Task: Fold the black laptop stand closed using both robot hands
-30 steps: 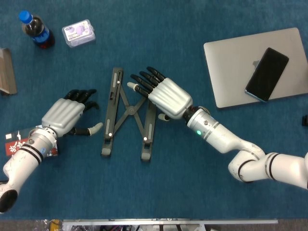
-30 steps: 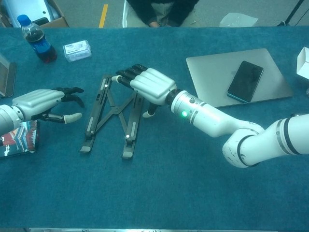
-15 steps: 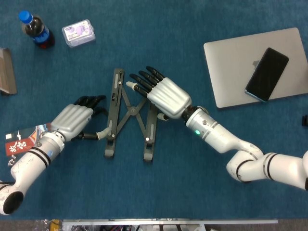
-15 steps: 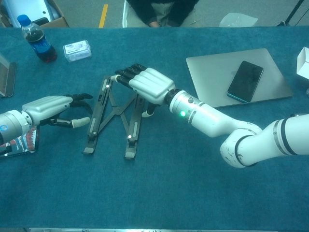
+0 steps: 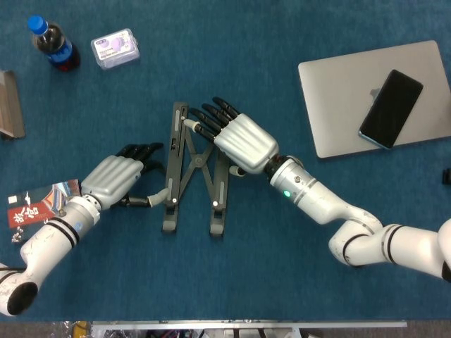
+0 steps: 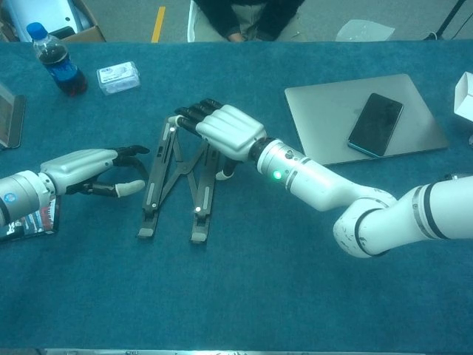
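Black rails of the laptop stand (image 5: 194, 169) lie flat on the blue table (image 5: 268, 267) near its middle, and they stand closer together now than they did a second ago. The left rail has been pushed rightward, so the crossed braces make a narrower X. The left hand (image 5: 116, 179) has travelled in from close by to press against that rail's outer side, its fingers (image 5: 143, 151) pointing towards the rail and gripping nothing. The right hand (image 5: 239, 141) has barely moved; it rests over the right rail's upper part, fingers (image 5: 211, 116) extended across the braces, apparently bracing rather than clasping, though what its palm covers is hidden. Judging by the gap left at the lower ends, the fold is partly done, and more inward pressing from the left seems needed.
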You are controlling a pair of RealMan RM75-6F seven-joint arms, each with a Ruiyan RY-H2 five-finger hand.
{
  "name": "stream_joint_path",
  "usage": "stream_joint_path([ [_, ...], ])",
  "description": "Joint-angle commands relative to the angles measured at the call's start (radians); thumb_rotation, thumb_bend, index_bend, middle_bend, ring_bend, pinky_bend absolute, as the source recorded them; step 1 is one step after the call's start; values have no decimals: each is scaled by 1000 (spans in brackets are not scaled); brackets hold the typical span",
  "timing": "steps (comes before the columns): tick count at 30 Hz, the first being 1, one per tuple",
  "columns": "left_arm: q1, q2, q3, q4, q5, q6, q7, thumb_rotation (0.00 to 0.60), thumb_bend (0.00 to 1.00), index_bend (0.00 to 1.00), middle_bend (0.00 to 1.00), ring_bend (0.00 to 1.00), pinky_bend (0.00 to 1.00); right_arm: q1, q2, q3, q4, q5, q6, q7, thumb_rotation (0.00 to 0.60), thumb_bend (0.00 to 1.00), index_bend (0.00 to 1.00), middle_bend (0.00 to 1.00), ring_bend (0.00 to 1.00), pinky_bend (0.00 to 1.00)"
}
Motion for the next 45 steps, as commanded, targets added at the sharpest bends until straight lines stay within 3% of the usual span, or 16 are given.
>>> stream_joint_path([
  [1, -1, 0, 1, -3, 4, -1, -4, 124, 280, 201, 0, 0, 18, 3, -6, 4, 7, 1, 0, 3, 600, 42, 0, 1, 0, 7],
  [9, 0, 12, 4, -16, 14, 11, 4, 121, 280, 188, 0, 0, 18, 10, -6, 7, 9, -2, -2, 13, 600, 42, 0, 0, 0, 7],
  [15, 26, 92, -6, -66, 19, 90, 46, 122, 280, 147, 0, 0, 18, 20, 105, 10, -122, -4, -38, 45, 600, 42, 0, 0, 0, 7],
  [21, 58, 175, -14, -113, 19, 153, 30, 119, 281, 134, 0, 0, 18, 77, 251, 33, -293, 38, -191, 77, 600, 48, 0, 0, 0, 7],
  [25, 76, 211, -11, -131, 23, 174, 13, 120, 280, 130, 0, 0, 18, 141, 323, 41, -346, 43, -308, 107, 600, 50, 0, 0, 0, 7],
  [31, 96, 236, -11, -135, 26, 194, -14, 121, 280, 118, 0, 0, 18, 233, 357, 27, -346, -1, -410, 117, 600, 0, 0, 0, 0, 7],
  [45, 135, 256, -14, -103, 51, 234, -102, 121, 280, 105, 0, 0, 0, 377, 291, -44, -223, -138, -450, 114, 600, 0, 0, 0, 0, 1],
])
